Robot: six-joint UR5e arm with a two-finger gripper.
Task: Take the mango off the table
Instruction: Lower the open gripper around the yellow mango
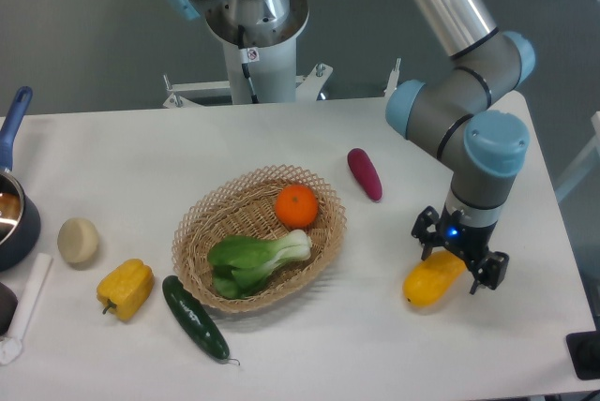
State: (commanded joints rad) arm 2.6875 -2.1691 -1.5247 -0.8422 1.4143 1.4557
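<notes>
**Arm Closing In on Mango at Worktop's Right Side**

Nearest the camera, a cucumber (195,318) and a yellow pepper (126,288) are lying on the white worktop (309,354), well apart from the action. At right, the mango (434,278) is resting on the worktop, its upper end sitting between the fingers of the tool (458,268), which is pointing down at a slight tilt, apparently to pinch the fruit across its narrow width; whether the fingers are pressing it cannot be told. Bare worktop is surrounding the mango, with the right edge near. Farther back, a basket (260,237) is holding an orange (296,205) and greens (257,257); a purple vegetable (365,173) is lying beyond.
</notes>
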